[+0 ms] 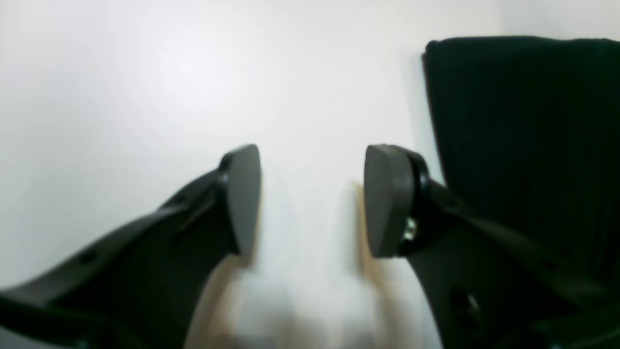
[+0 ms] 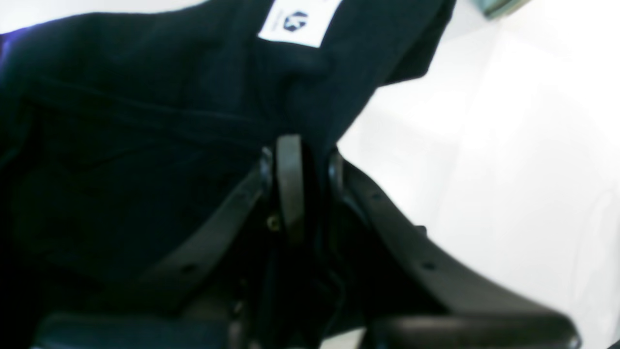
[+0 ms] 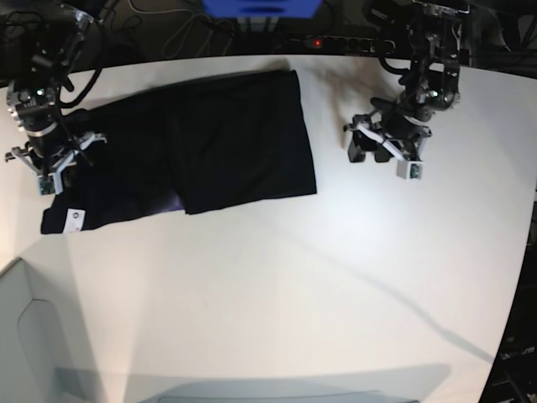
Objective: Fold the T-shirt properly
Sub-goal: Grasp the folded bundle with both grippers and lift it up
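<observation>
The black T-shirt (image 3: pixel 210 138) lies on the white table (image 3: pixel 277 277) at the back left, one part folded over the other. A white label (image 3: pixel 74 216) shows at its left corner. My right gripper (image 3: pixel 57 172) is at that left end. In the right wrist view its fingers (image 2: pixel 289 189) are shut on a fold of the T-shirt (image 2: pixel 135 145), just below the label (image 2: pixel 300 22). My left gripper (image 3: pixel 361 149) hovers over bare table to the right of the shirt. It stands open and empty (image 1: pixel 312 198), with the T-shirt's edge (image 1: pixel 523 121) to its left.
A power strip with a red light (image 3: pixel 336 42), cables and a blue object (image 3: pixel 260 7) line the table's back edge. A grey panel (image 3: pixel 25 336) sits at the front left corner. The table's right edge curves toward the front (image 3: pixel 516 277).
</observation>
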Tool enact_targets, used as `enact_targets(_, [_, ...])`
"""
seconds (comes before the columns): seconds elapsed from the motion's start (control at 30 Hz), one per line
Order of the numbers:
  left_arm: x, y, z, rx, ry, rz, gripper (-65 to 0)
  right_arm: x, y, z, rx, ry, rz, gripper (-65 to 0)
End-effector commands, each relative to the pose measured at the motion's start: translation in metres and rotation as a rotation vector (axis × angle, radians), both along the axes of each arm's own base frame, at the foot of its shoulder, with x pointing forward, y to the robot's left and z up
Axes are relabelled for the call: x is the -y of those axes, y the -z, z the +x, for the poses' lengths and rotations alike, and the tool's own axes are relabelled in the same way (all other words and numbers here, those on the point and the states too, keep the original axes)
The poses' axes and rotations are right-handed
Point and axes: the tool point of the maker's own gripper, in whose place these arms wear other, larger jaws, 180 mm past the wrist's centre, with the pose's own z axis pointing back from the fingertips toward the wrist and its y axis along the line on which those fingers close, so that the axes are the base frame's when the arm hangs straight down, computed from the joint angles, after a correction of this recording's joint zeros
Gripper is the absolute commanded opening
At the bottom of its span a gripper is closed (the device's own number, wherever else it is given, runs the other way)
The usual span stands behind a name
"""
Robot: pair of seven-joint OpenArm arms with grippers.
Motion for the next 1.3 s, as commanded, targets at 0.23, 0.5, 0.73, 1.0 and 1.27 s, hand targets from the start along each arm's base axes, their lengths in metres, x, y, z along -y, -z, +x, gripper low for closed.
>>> enact_targets(0.23, [0.014, -0.007, 0.006, 0.035, -0.006, -0.043, -32.0, -0.056, -0.017, 0.001, 0.076, -0.106, 0.062, -65.0])
enact_targets(0.5, [0.041, 0.012, 0.009, -0.011, -0.006, -0.110, -32.0, -0.143, -0.001, -0.006, 0.031, -0.316, 0.171, -65.0])
enact_targets(0.73, [0.067, 0.028, 0.013, -0.053, 0.059, -0.127, -32.0, -0.209, -0.010, -0.001, 0.057, -0.466, 0.253, -65.0])
enact_targets(1.0, [0.086, 0.034, 0.011, -0.072, 0.106, -0.140, -32.0, -0.270, -0.029, 0.003, 0.103, -0.650, 0.296, -65.0])
enact_targets(1.27, [0.084, 0.035, 0.011, -0.075, 0.102, -0.136, -32.0, -0.328, -0.040, -0.018, 0.110, -0.845, 0.332, -65.0])
